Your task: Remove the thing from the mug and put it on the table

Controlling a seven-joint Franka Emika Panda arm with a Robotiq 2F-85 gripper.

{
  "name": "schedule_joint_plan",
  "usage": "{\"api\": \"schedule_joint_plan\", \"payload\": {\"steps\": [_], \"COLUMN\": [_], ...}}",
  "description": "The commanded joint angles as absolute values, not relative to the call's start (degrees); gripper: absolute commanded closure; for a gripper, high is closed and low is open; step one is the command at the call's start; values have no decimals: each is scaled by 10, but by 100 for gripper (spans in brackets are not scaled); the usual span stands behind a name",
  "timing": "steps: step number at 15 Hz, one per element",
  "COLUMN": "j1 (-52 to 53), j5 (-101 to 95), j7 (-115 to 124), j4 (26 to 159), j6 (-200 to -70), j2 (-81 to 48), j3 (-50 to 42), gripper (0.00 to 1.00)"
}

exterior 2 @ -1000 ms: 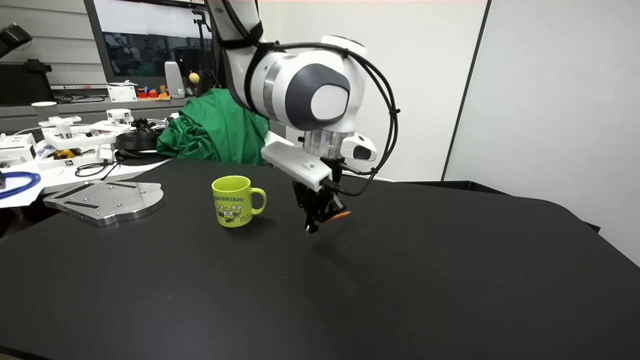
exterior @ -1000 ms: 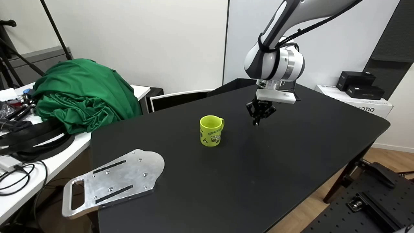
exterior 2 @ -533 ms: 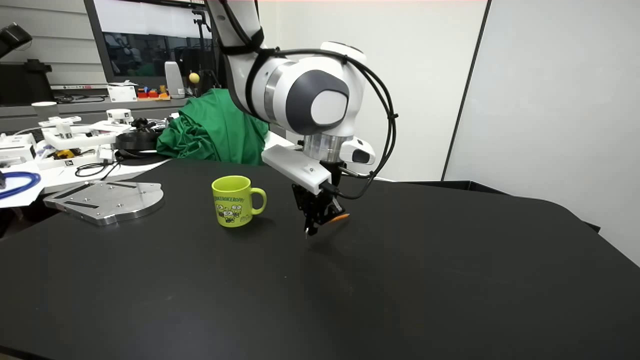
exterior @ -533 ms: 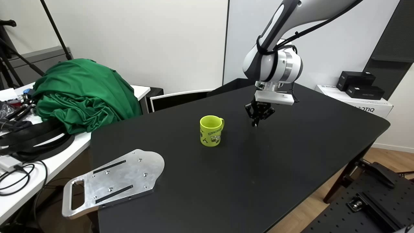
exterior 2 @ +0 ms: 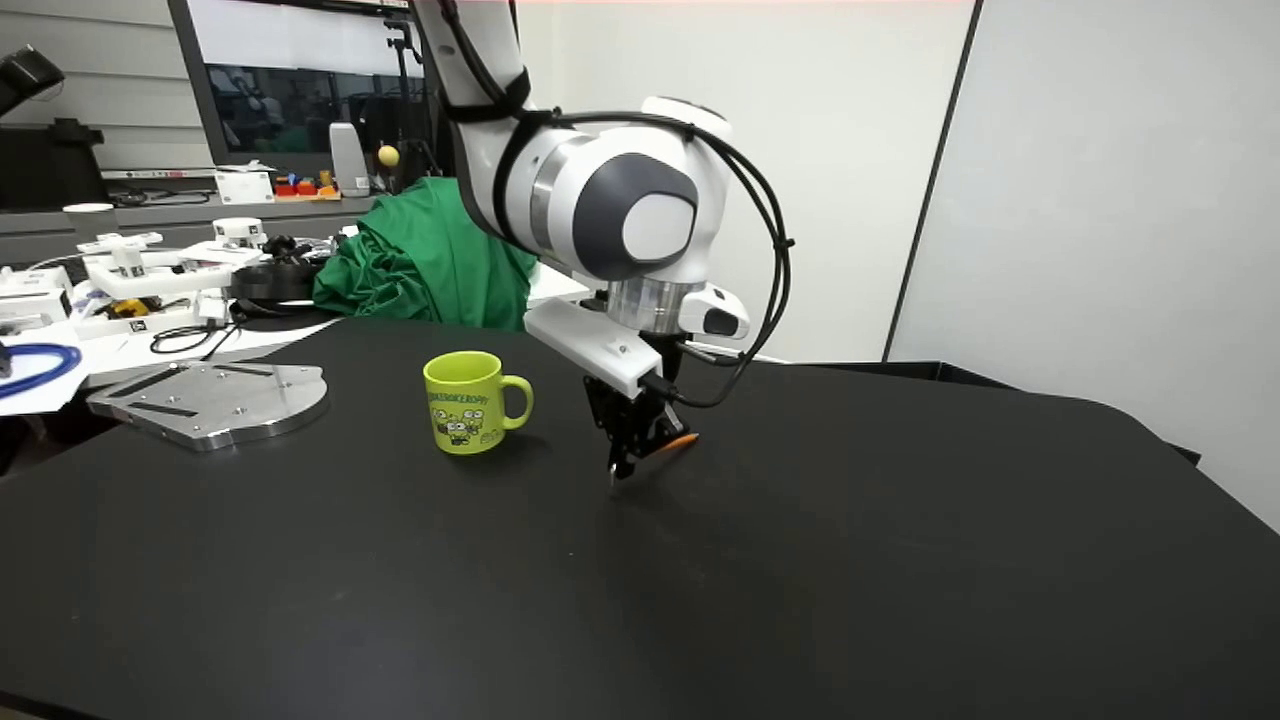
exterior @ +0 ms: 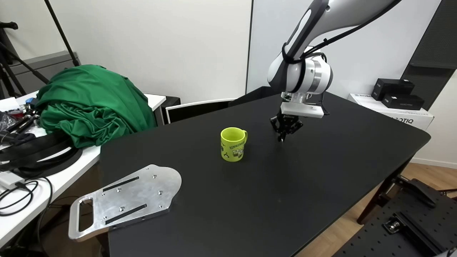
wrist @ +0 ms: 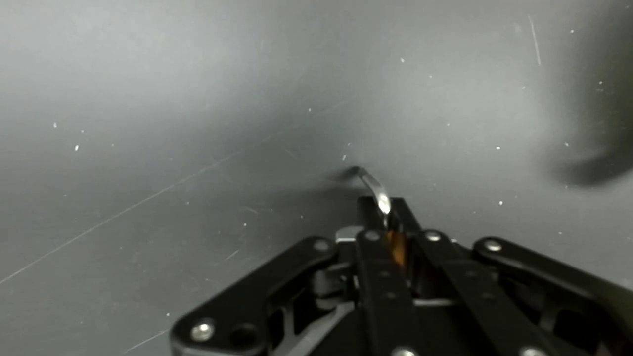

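A broad, matte black surface (exterior 2: 700,620) fills the foreground in an exterior view. Low over it hangs a black, jointed pincer (exterior 2: 622,466), carried by a white and grey robot arm (exterior 2: 640,215). Its jaws are drawn narrow around a slender orange-brown stick (exterior 2: 682,441) with a silvery metal end, holding it at a slant. The orange part pokes out on one side; the metal end points down past the jaws, and whether its tip touches the surface I cannot tell. Beside the pincer and apart from it, a round, bright yellow-green mug (exterior 2: 466,410) stands upright on the surface, printed with cartoon faces and lettering, its handle towards the pincer. The stick is outside the mug. Farther along, a flat silver-grey metal plate (exterior 2: 215,400) with slots and holes lies at the surface's edge, one end jutting past it. Beyond are a cluttered white desk (exterior: 60,178), a heaped green cloth (exterior 2: 430,255) and, at the back, pale wall panels (exterior 2: 1080,230).
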State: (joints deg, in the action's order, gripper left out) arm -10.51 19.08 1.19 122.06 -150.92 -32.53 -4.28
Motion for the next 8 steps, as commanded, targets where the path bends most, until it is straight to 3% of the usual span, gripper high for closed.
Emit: {"api": "schedule_joint_plan", "payload": {"steps": [1, 2, 8], "j1": [-110, -110, -98], "j5": [186, 187, 185], "j7": [30, 30, 49], "j4": [1203, 1203, 1208], "j6": [-1505, -1501, -1465], "j2": [-338, -336, -292], "j3": [-37, -36, -34], "gripper": [86, 65, 27]}}
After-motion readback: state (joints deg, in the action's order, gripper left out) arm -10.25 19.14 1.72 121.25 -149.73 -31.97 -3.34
